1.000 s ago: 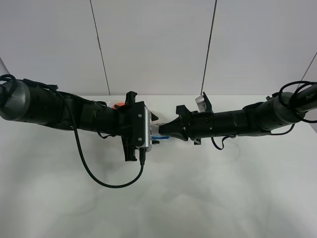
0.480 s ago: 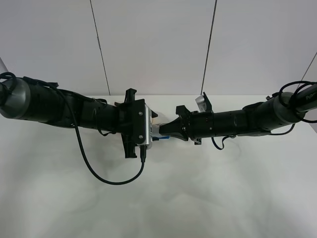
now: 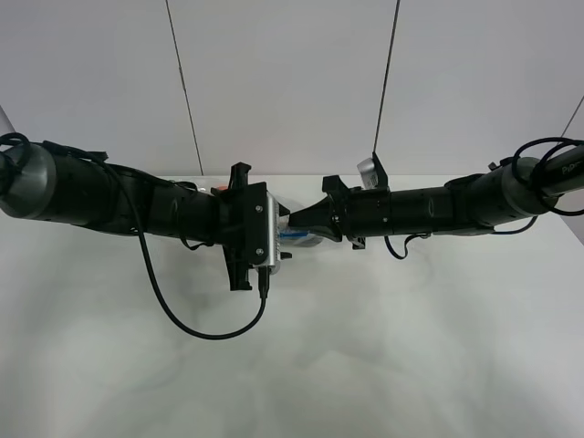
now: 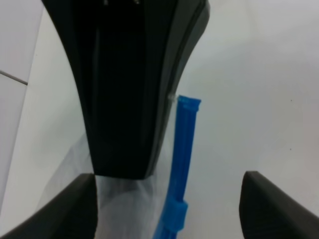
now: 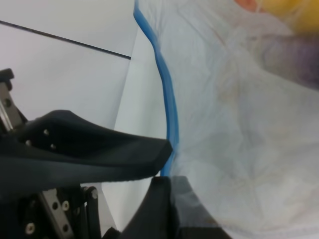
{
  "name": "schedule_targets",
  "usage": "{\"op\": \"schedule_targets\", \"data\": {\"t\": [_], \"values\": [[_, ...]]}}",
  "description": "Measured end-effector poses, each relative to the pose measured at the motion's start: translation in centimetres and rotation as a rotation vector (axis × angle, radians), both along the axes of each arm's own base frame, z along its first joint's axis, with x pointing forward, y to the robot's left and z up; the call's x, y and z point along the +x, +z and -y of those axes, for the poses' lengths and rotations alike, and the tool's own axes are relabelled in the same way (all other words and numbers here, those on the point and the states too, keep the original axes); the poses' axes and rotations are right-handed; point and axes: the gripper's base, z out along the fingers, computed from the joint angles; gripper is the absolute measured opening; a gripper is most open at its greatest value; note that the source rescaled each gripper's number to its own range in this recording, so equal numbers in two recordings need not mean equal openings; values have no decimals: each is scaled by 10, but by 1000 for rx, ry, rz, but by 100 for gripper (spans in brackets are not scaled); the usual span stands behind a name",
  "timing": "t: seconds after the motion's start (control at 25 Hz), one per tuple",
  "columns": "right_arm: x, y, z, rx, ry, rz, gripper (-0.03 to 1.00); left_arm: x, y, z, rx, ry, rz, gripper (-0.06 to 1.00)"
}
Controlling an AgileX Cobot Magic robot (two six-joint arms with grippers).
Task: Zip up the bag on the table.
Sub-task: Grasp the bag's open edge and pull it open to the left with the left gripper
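Your right jaws pinch the blue zip strip point(image 5: 169, 114) of the clear crinkly plastic bag point(image 5: 239, 124) on the white bench point(image 3: 365, 365); your left jaws stand apart astride it

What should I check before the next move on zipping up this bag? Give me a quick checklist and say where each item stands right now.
1. Grip: right gripper shut on the zip strip: ok.
2. Left gripper open, one finger on each side of the strip: ok.
3. Left fingers clear of the right gripper: cannot tell, the two crowd close together.
4. Strip sealed along its length: cannot tell, since the arms hide most of the bag from above.
5. Fruit inside lying away from the strip: ok in the right wrist view.
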Motion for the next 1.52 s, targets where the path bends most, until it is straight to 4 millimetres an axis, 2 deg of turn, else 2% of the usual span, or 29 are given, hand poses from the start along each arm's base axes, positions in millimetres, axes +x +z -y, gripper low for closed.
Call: {"op": "schedule_targets", "data": {"t": [0.16,0.44,0.96,1.16,1.36,1.52], "values": [[0,0,0,2,1,-1,0,2,-1,-3,36,27,12,71],[0,0,0,3,0,-3,0,3,-2,-6,70,36,29,58],[1,-1,0,-9,-8,-3,0,1,0,-1,25,-7,18,54],[1,-1,0,-9,-8,-3,0,1,0,-1,25,-7,18,43],[1,-1,0,-9,-8,-3,0,1,0,-1,25,-7,18,37],[1,-1,0,-9,-8,-3,0,1,0,-1,25,-7,18,23]]}}
